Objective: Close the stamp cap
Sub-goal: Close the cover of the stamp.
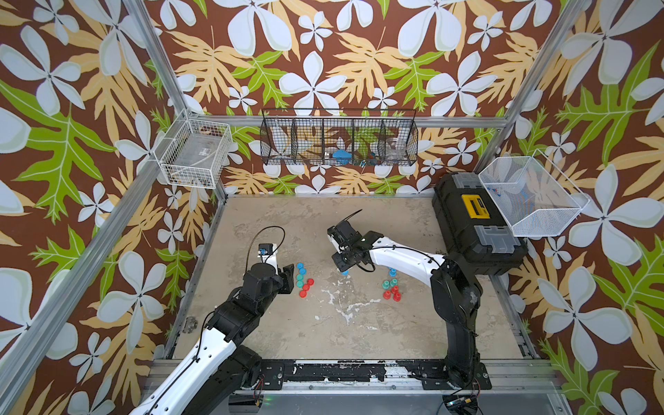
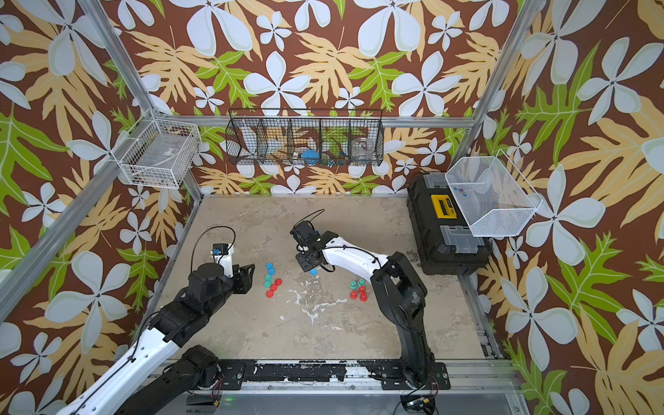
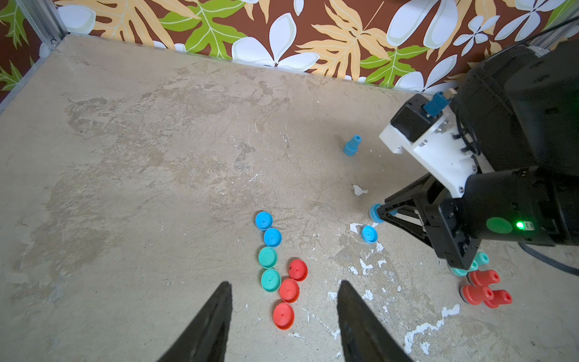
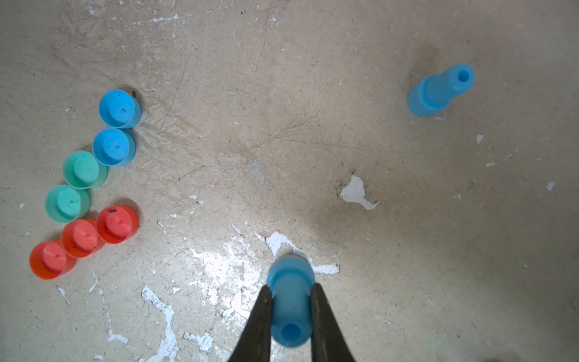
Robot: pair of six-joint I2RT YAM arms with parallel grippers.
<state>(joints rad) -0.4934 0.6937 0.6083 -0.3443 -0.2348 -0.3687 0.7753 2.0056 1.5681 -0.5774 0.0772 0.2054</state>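
Between the jaws of the right gripper [image 4: 290, 285] I hold a blue stamp [image 4: 291, 313]; a loose blue cap [image 3: 369, 234] lies just beside the tips. Pressing off-centre may skid it away. The left gripper [image 3: 284, 282] stands half-open, empty.

Robot lab test cell; aluminium frame [image 1: 460, 122], floral backdrop walls [image 1: 323, 54], wire baskets [image 1: 337, 142]

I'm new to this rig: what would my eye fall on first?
The right gripper holds a blue stamp in its jaws over mid-table. Seven loose caps, blue, teal and red, cluster before the open left gripper; teal and red stamps stand by the right arm.
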